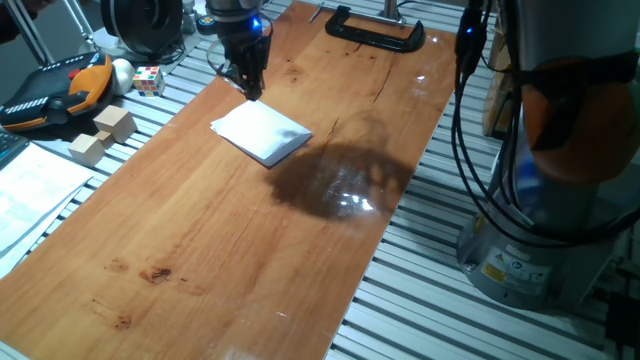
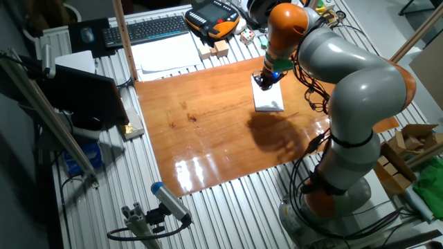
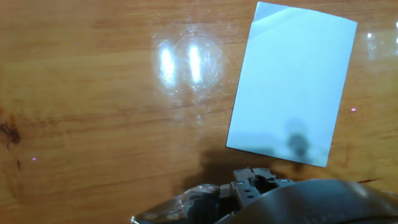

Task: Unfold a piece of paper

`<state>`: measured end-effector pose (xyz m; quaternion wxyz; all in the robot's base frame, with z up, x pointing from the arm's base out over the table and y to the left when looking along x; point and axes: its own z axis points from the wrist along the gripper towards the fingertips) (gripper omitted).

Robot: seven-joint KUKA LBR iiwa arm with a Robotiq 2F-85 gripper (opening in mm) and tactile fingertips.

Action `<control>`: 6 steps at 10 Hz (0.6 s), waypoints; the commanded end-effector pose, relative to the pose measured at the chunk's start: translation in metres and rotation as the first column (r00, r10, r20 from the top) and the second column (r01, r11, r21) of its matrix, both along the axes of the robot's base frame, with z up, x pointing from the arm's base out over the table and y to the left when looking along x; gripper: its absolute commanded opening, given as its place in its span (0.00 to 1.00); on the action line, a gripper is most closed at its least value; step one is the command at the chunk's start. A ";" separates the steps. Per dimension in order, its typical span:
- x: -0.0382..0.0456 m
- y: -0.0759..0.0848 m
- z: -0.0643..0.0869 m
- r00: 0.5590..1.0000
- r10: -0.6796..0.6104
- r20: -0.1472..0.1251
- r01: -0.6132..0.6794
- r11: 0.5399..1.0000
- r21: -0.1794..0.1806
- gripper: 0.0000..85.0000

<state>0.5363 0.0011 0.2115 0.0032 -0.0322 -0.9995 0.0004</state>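
Wood blocks (image 1: 103, 133), Rubik's cube (image 1: 148, 79), black clamp (image 1: 374, 31), keyboard (image 2: 144, 30).

No legible text anywhere. Printed white sheets (image 1: 35, 190) at the table's left edge carry lines too small to read. Yellow warning label (image 1: 495, 268) on the grey robot base, unreadable.

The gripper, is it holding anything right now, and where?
Nothing is held. The gripper hovers above one edge of the piece of paper, which lies folded on the table.

my arm (image 2: 360, 90) bends over from its base and reaches down; my gripper (image 1: 250, 90) points downward, fingers drawn close together, whether fully closed i cannot tell.
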 end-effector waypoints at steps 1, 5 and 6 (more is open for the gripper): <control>0.0034 -0.002 -0.003 1.000 -0.004 0.005 0.004 1.000 -0.002 0.02; 0.0314 -0.006 -0.033 0.993 -0.117 0.014 0.117 0.993 -0.009 0.02; 0.0372 -0.006 -0.040 0.988 -0.152 0.023 0.152 0.988 -0.011 0.02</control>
